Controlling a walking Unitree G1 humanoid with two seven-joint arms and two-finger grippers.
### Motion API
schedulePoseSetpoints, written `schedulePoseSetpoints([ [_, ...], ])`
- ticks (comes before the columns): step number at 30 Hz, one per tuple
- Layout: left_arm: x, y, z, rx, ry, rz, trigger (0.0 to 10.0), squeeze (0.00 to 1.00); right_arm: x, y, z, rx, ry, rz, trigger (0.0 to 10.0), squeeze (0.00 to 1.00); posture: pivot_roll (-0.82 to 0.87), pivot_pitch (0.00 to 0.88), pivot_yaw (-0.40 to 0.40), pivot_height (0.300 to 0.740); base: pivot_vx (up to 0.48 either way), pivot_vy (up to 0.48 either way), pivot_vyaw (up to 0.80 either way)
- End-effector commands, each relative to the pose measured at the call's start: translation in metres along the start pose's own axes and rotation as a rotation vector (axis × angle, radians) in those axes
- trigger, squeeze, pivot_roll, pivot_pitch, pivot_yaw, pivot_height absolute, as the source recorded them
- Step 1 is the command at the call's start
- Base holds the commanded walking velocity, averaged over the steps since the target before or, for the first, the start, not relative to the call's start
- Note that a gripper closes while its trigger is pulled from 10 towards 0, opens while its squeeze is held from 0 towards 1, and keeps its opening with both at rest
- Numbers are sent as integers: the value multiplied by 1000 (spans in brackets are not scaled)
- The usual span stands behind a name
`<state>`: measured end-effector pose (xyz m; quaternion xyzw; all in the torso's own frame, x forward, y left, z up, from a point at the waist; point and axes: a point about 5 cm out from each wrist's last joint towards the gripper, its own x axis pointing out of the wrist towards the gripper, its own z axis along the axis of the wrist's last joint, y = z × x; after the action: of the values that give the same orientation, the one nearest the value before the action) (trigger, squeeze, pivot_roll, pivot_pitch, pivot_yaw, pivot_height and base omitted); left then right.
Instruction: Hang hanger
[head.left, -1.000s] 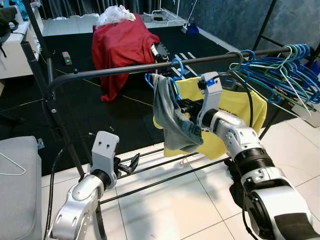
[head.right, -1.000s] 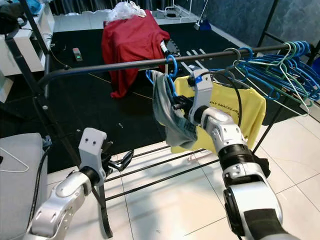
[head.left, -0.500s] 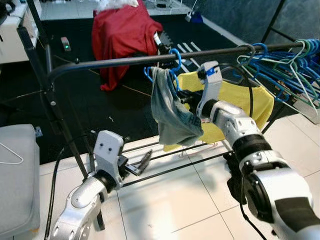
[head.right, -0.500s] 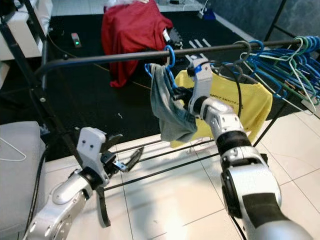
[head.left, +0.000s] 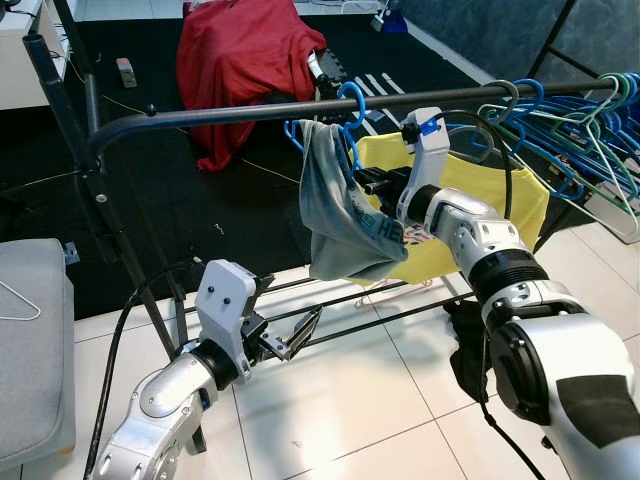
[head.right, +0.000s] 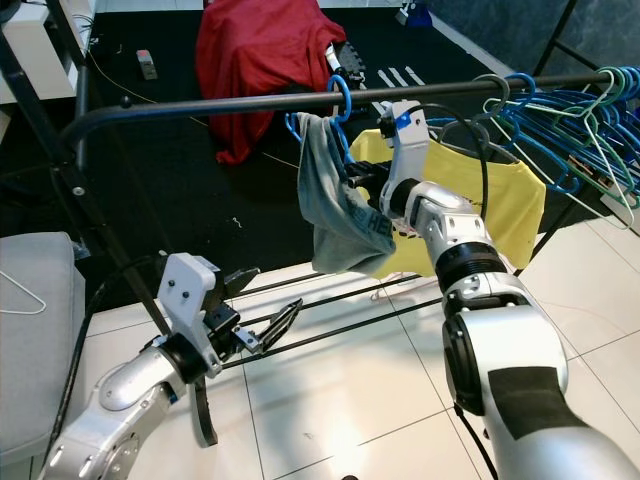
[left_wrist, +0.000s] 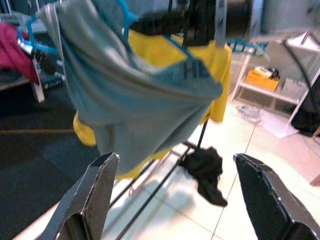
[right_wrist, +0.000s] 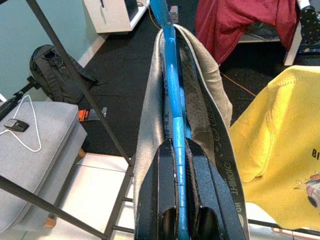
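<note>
A blue hanger (head.left: 347, 122) has its hook over the black rail (head.left: 230, 112) of the clothes rack, and a grey-blue garment (head.left: 335, 215) is draped over it. My right gripper (head.left: 362, 185) is shut on the hanger's arm; in the right wrist view the blue bar (right_wrist: 174, 150) sits pinched between the two fingers (right_wrist: 165, 190). My left gripper (head.left: 290, 338) is low, below and left of the garment, and it is open with nothing in it. In the left wrist view the garment (left_wrist: 130, 95) hangs ahead of the wide-spread fingers (left_wrist: 95, 195).
A yellow T-shirt (head.left: 500, 205) hangs right of the garment, and several blue and green hangers (head.left: 580, 130) crowd the rail's right end. A red cloth (head.left: 245, 70) covers something behind the rack. A grey seat (head.left: 30, 350) with a white hanger stands at left. A dark cloth (head.left: 465, 350) lies on the tiles.
The camera has tilted and shifted. My left arm has come forward and up towards the garment, and its fingers have spread. My right gripper keeps its hold on the hanger at the rail.
</note>
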<state>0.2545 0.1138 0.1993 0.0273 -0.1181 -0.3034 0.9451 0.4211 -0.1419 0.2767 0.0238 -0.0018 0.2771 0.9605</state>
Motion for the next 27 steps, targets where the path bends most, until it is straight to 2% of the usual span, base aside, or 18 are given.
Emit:
schedulePoseSetpoints([
  [1,0,0,9,-10,-62,16,10000,0,-2,-4,6,-25,-7,-18,10000,0,7,241,-113,735,0,0,0],
  [2,0,0,9,-10,-62,16,10000,0,-2,-4,6,-25,-7,-18,10000,0,7,241,-113,735,0,0,0],
  [3,2,1,12,-8,-78,24,10000,0,-1,-4,7,-24,-10,-18,10000,376,6,237,-115,735,0,0,0],
  [4,2,1,13,-6,-82,27,10000,0,-1,-4,7,-21,-13,-19,10000,976,5,233,-115,735,0,0,0],
  [5,2,1,13,-4,-80,26,10000,0,-1,-4,8,-15,-18,-23,10000,976,5,233,-115,735,0,0,0],
  [6,2,2,12,-2,-75,24,10000,0,-1,-4,9,-27,-18,-25,10000,867,2,228,-113,735,0,0,0],
  [8,2,2,12,-2,-75,24,10000,0,-1,-4,9,-27,-18,-25,10000,867,2,228,-113,735,0,0,0],
  [9,3,2,11,0,-72,23,10000,0,-1,-5,9,-32,-23,-30,10000,0,0,221,-112,735,0,0,0],
  [16,7,8,14,18,-80,21,10000,0,-2,-6,22,-100,-65,-38,10000,0,4,165,-106,735,0,0,0],
  [21,8,9,14,20,-81,22,10000,0,-2,-7,24,-110,-69,-41,10000,0,3,162,-106,735,0,0,0],
  [23,9,21,15,15,-95,89,10000,0,-3,-8,24,-150,-94,-74,10000,0,-13,124,-94,735,0,0,0],
  [26,8,25,14,10,-100,112,10000,0,-4,-7,22,-164,-113,-92,10000,0,-26,107,-80,735,0,0,0],
  [27,8,30,12,2,-103,131,10000,0,-4,-6,17,-199,-120,-117,10000,0,-48,83,-52,735,0,0,0],
])
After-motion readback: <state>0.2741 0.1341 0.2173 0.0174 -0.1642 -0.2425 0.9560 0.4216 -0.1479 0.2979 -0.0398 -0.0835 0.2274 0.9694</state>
